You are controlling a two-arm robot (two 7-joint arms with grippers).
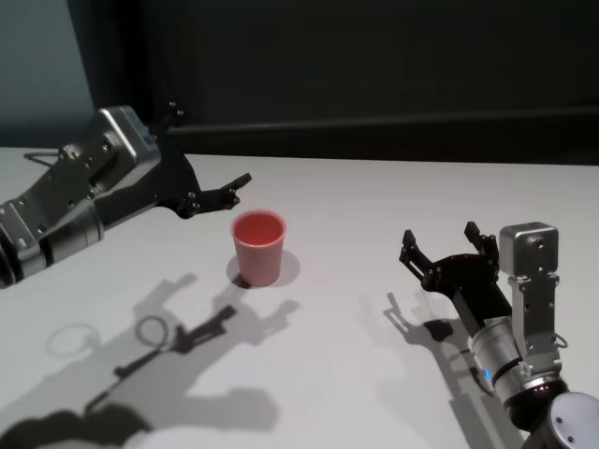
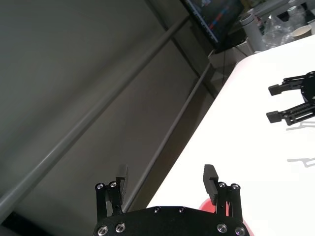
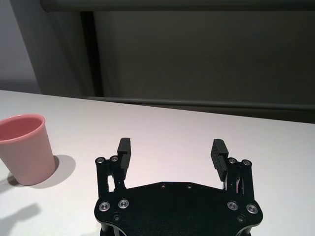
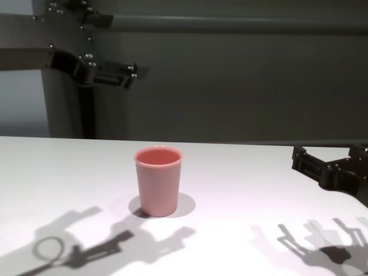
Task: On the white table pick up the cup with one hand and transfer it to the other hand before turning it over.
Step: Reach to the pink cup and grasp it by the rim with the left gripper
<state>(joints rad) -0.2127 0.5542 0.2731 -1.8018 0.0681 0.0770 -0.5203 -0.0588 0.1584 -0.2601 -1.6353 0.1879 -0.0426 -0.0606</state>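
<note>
**Operator:** End effector status, both arms, relative to the cup?

**Technician:** Starting at the cup (image 1: 258, 245): it stands upright, rim up, on the white tabletop (image 1: 374, 374), roughly central and slightly toward the robot's left. Nothing touches it. A shadow falls on the surface behind its base.

**Operator:** Nearest end effector?

**Technician:** Left end effector (image 1: 208, 191). It hangs above the tabletop, up and to the left of the cup, fingers pointing level toward the back wall. Its fingers are spread wide and grip nothing. The left wrist view shows both fingertips (image 2: 210, 180) apart with clear space between them, and a sliver of pink just beyond the palm plate. The chest view places this end effector well above the cup's rim.

**Operator:** And the right?

**Technician:** Right end effector (image 1: 447, 245) sits low, close to the tabletop, well apart from the cup on the robot's right. Its fingers are likewise fully spread and hold nothing. In the right wrist view the cup stands off to one side, clear of the fingers.

**Operator:** Surroundings?

**Technician:** Arm shadows lie across the near tabletop. A dark wall panel with a horizontal rail (image 4: 230, 23) runs behind the far edge.
</note>
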